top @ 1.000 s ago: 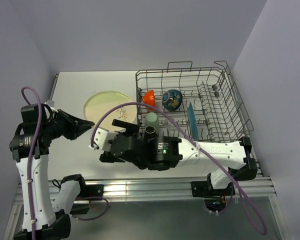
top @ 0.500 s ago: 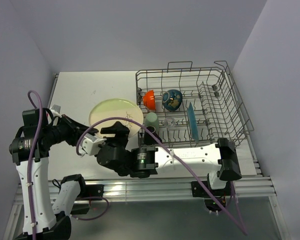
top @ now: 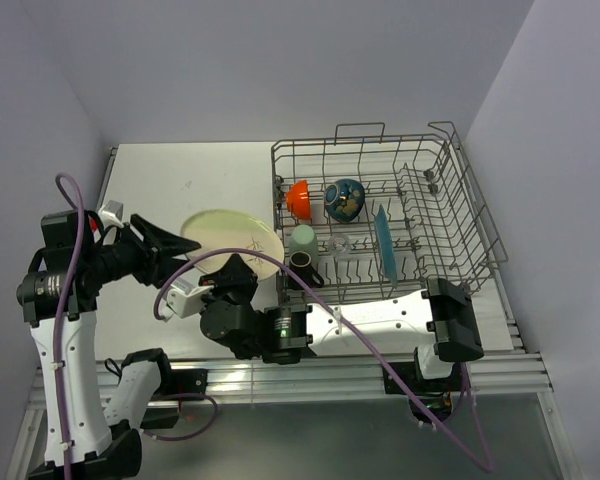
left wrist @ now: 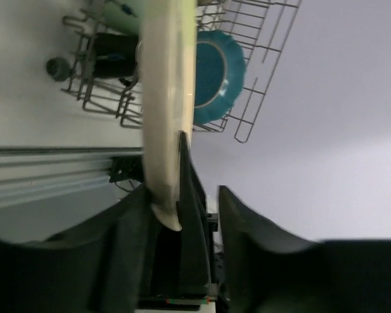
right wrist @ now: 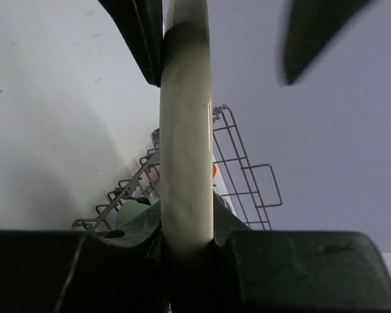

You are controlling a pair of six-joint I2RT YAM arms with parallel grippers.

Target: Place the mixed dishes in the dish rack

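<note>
We find the right gripper (right wrist: 186, 242) clamped on the rim of the cream plate (right wrist: 186, 130), a finger on each face. The left gripper (left wrist: 182, 225) stands open around another part of the rim, with one finger clear. The dish rack (top: 460, 210) lies beyond the right fingertips.

Cream plate (left wrist: 164, 98), upper part beyond the top edge of 2 wrist views.
</note>
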